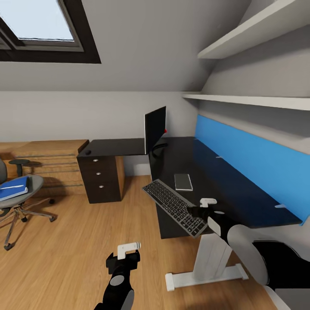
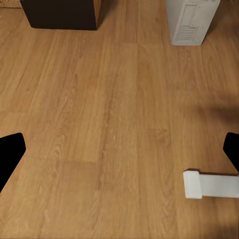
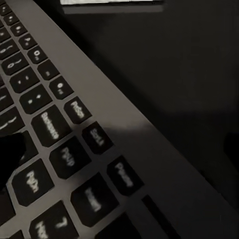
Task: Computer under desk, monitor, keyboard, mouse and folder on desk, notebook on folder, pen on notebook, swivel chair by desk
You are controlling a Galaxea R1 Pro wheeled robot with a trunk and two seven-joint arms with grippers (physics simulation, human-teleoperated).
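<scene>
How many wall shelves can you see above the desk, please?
2: an upper shelf near the sloped ceiling, and a lower shelf just above the desk's blue back panel. Others may lie beyond the frame.

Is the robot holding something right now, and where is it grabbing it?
The right end effector grips the keyboard at its near end, over the desk edge. The left end effector holds nothing above the floor.

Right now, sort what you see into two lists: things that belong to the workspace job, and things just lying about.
Job:
desk
monitor
keyboard, overhanging the desk's front edge at the right gripper
folder on the swivel chair
computer on the floor

Lying about:
wall shelves
light-wood cabinet
skylight
small silver slab on the desk
</scene>
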